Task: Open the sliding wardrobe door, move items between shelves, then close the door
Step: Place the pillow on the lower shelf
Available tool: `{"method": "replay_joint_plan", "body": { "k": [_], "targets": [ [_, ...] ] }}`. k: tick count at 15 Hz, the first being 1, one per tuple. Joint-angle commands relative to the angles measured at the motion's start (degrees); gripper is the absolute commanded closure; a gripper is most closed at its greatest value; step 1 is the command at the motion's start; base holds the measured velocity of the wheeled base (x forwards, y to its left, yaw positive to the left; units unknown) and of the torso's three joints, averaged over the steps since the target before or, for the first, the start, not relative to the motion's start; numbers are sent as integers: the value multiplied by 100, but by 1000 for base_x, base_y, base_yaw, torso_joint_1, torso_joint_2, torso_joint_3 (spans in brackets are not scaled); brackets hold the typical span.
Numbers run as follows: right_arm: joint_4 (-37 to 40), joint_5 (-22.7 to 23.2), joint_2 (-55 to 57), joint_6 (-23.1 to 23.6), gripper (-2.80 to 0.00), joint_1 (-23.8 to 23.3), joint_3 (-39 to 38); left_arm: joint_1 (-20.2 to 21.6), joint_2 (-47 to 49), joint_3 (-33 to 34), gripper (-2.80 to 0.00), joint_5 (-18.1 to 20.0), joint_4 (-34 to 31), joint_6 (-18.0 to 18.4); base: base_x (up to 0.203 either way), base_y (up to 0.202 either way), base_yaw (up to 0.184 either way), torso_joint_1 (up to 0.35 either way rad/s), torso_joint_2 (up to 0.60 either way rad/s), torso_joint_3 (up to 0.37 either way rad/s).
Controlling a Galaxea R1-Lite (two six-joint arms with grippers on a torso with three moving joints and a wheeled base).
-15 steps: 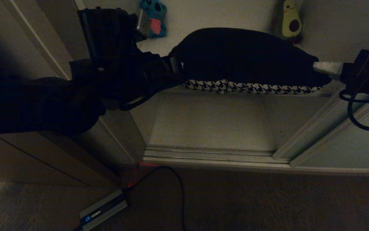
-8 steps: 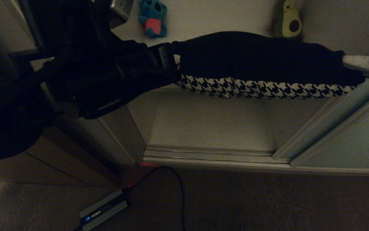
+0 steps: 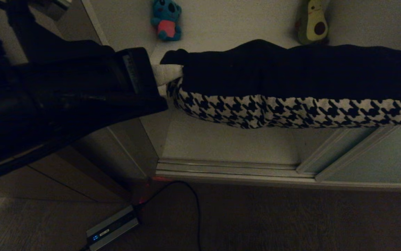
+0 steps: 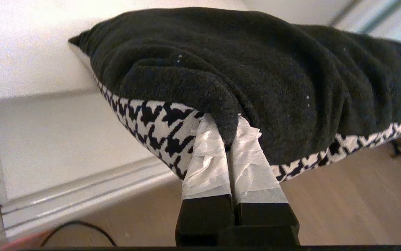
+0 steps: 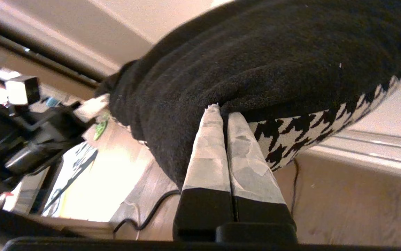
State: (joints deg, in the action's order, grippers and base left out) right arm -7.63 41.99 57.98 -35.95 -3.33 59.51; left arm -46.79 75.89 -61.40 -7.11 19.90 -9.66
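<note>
Head view: cushion carried aloft between two arms, nearer the camera than a second ago.
Left end effector and right end effector each pinch dark fabric; lower shelf beneath; koala plush and avocado plush farthest back. Transfer judged midway, sliding wardrobe door open.

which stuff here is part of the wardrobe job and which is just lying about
Part of the job:
- cushion, pinched at both ends by the left tool and right tool
- sliding door, pushed open

Lying about:
- koala toy and avocado toy on the shelf
- small box with cable on the floor
</note>
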Motion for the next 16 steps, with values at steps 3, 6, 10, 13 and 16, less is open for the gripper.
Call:
{"method": "replay_joint_plan", "body": {
  "k": [3, 6, 10, 13, 16],
  "targets": [
    [667, 299, -745, -17, 0, -1, 81, -293, -721, 598, 0, -3, -1, 34, 0, 0, 0, 0, 0, 0],
    [1225, 509, -1103, -17, 0, -10, -12, -481, -938, 848, 0, 35, -9, 35, 0, 0, 0, 0, 0, 0],
    [1269, 530, -1293, -17, 0, -2, -318, -571, -1112, 571, 0, 65, -530, -49, 0, 0, 0, 0, 0, 0],
    [1302, 547, -1545, -34, 0, -10, -498, -708, -1387, 657, 0, 63, -970, -137, 0, 0, 0, 0, 0, 0],
    [1345, 545, -1581, -36, 0, -10, -753, -709, -1387, 861, 0, 73, -971, -176, 0, 0, 0, 0, 0, 0]
  ]
}}
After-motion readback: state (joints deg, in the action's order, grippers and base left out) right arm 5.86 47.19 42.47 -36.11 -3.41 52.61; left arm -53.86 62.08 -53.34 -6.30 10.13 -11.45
